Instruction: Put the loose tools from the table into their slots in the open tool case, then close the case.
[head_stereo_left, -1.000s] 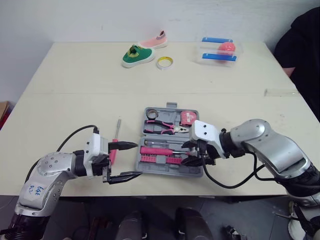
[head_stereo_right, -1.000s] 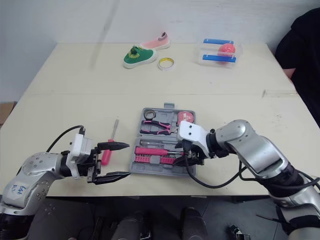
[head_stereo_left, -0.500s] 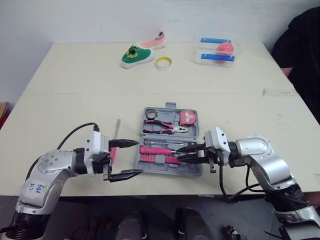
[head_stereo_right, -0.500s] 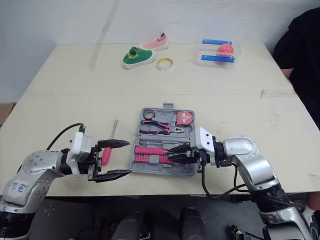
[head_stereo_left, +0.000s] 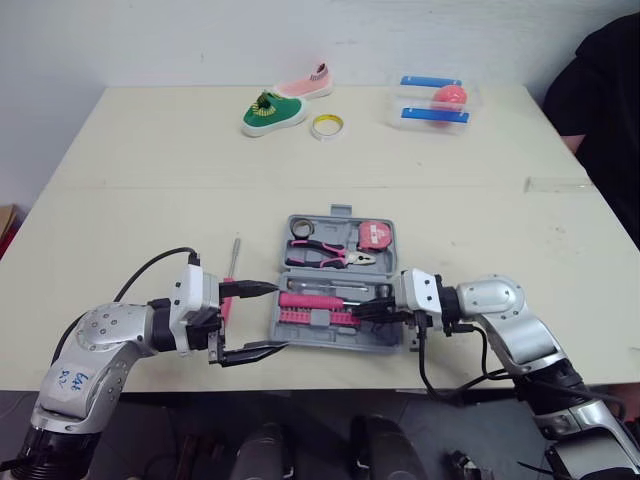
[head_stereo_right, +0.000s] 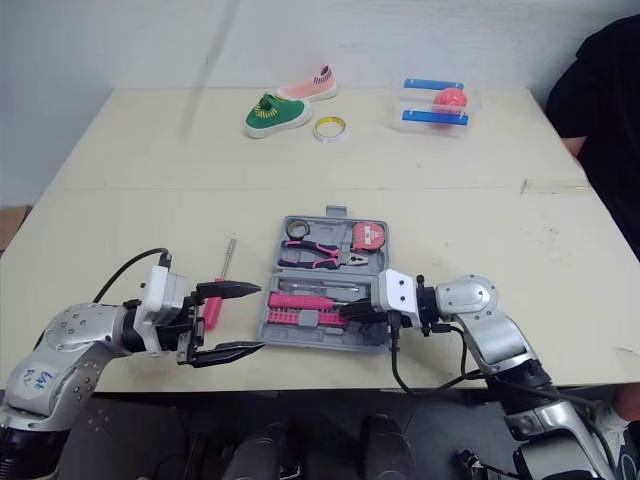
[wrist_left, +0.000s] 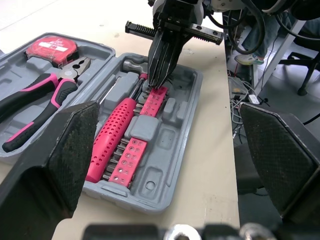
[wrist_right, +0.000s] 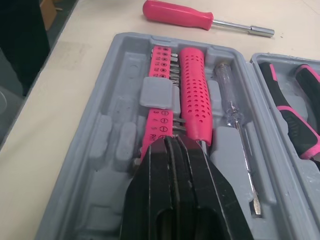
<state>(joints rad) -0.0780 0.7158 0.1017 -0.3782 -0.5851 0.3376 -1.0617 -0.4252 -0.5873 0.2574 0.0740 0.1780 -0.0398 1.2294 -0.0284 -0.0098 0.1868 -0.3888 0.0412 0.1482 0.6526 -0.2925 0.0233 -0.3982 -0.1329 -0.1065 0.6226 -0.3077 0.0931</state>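
Observation:
The open grey tool case (head_stereo_left: 330, 340) lies near the table's front edge. It holds pink-handled pliers (head_stereo_left: 325, 254), a pink tape measure (head_stereo_left: 375, 235), a pink perforated handle (wrist_right: 192, 90), a pink bit strip (wrist_right: 161, 95) and a clear-handled screwdriver (wrist_right: 227, 95). A loose pink screwdriver (wrist_right: 200, 20) lies on the table just left of the case. My left gripper (head_stereo_left: 278, 317) is open at the case's left edge, beside that screwdriver. My right gripper (head_stereo_left: 360, 311) is shut and empty, its tips low over the bit strip in the front half.
At the back stand a green shoe (head_stereo_left: 272, 111), a pink shoe (head_stereo_left: 308, 82), a tape roll (head_stereo_left: 328, 126) and a clear box (head_stereo_left: 436, 102) with a pink ball. A clear strip (head_stereo_left: 560, 184) lies at the right. A person in black (head_stereo_left: 600, 110) sits at the far right.
My right gripper has shut, and its arm has swung round and lowered, with the tips now pointing left into the case's front half. The left arm has hardly moved.

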